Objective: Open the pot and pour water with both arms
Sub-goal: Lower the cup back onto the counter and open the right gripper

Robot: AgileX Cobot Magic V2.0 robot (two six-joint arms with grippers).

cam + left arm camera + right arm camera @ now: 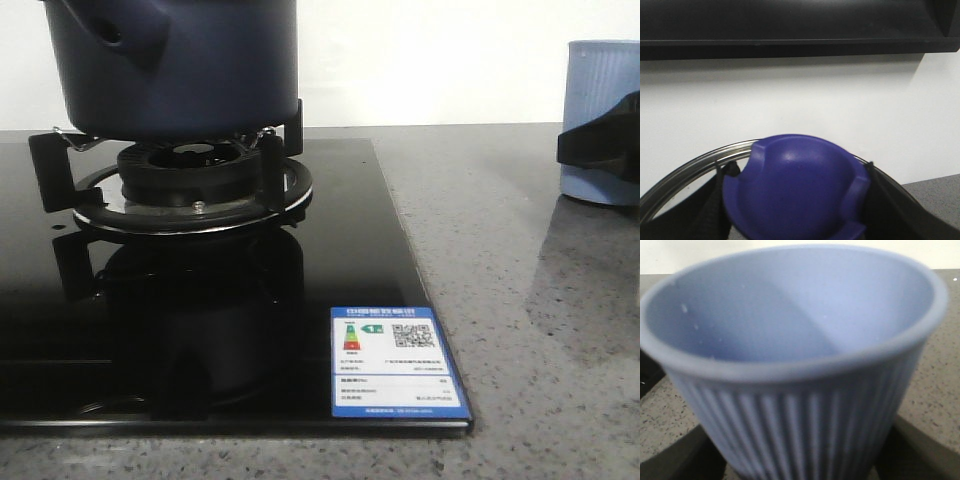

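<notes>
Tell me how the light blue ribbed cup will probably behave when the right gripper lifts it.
The cup looks empty, so it is probably light. Its vertical ribs should give the fingers some hold, so slipping seems unlikely. It is wider at the rim than at the base, so a push high up might tip it.
</notes>
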